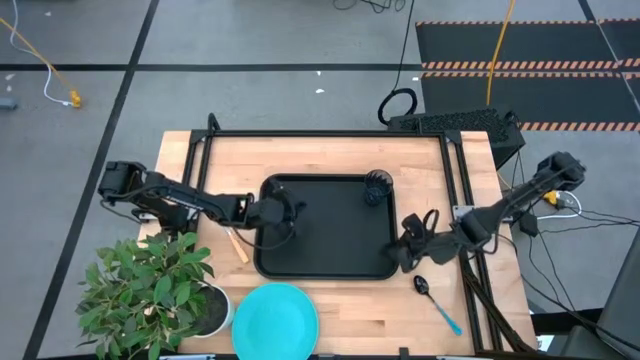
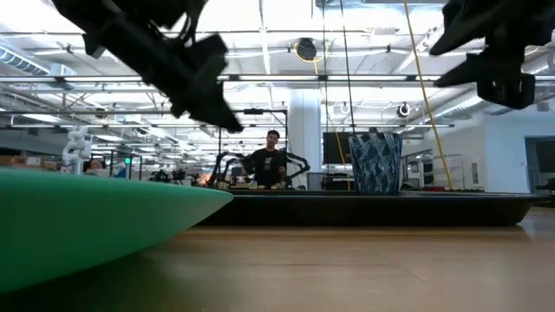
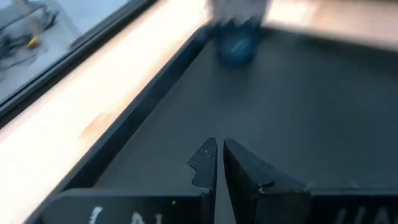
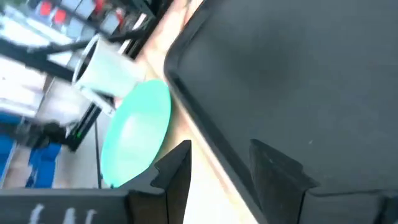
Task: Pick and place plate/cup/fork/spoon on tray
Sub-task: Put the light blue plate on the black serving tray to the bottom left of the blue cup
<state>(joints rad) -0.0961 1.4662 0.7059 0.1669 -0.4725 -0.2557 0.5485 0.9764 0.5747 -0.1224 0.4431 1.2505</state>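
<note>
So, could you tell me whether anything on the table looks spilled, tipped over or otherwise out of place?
Nothing looks spilled or damaged. The cup stands upright in a corner of the tray. The plate, fork and spoon lie flat on the wood outside it, not yet loaded.

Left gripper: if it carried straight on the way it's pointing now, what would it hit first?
Probably the cup. The left gripper, fingers nearly shut, points across the bare tray floor towards it, with nothing between. It may skim the floor first; height is unclear.
</note>
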